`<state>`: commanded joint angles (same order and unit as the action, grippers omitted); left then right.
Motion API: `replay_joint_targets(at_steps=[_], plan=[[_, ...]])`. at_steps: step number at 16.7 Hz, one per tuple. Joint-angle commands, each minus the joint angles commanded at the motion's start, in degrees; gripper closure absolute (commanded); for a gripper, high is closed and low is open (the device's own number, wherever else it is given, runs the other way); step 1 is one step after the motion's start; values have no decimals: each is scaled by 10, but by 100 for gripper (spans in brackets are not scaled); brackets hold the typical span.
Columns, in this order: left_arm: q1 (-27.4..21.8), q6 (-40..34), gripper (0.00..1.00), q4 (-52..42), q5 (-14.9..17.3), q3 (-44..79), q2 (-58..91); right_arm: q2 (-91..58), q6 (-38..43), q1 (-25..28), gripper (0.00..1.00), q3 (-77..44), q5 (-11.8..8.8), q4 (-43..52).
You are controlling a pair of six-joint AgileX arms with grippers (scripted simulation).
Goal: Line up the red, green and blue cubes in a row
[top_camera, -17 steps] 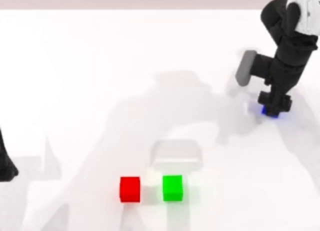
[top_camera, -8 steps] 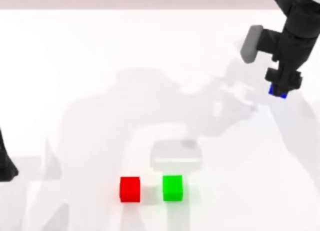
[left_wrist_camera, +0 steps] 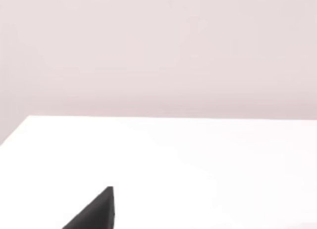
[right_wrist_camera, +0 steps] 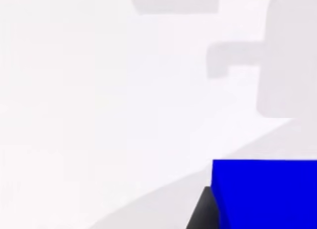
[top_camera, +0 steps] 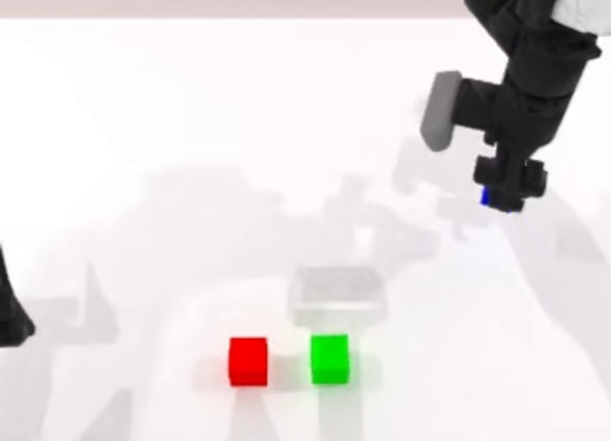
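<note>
While the right gripper (top_camera: 509,195) hangs over the far right part of the table (top_camera: 191,126), its jaws pinch the blue cube (top_camera: 489,198), of which only a small blue edge shows below the black fingers in the top view. From the right wrist view, the blue cube (right_wrist_camera: 265,192) fills the near corner of the picture, with a dark fingertip (right_wrist_camera: 203,211) pressed against one side and the white table surface behind it. Whether the cube touches the table cannot be told.

Near the front edge of the table, the red cube (top_camera: 248,361) and the green cube (top_camera: 329,358) rest side by side, the red one to the left, with a gap about one cube wide between them; they do not touch. Both lie level with each other. The blue cube is well apart from this pair, farther back and to the right.

At the left edge of the top view, the left arm (top_camera: 11,317) is parked, showing only a dark portion. In the left wrist view, a single dark tip (left_wrist_camera: 96,211) is visible above the white table; the state of the left jaws cannot be told.
</note>
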<state>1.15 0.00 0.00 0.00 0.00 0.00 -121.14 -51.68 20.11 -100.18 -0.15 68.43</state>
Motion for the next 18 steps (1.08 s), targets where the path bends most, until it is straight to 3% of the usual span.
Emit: replay_joint_targets(at_steps=[9,18], plan=[[0,0,0,0,0,0,0,189,38,212,100,243,-2,-48],[0,0,0,0,0,0,0,187,42,221,100,282,-2,-91]])
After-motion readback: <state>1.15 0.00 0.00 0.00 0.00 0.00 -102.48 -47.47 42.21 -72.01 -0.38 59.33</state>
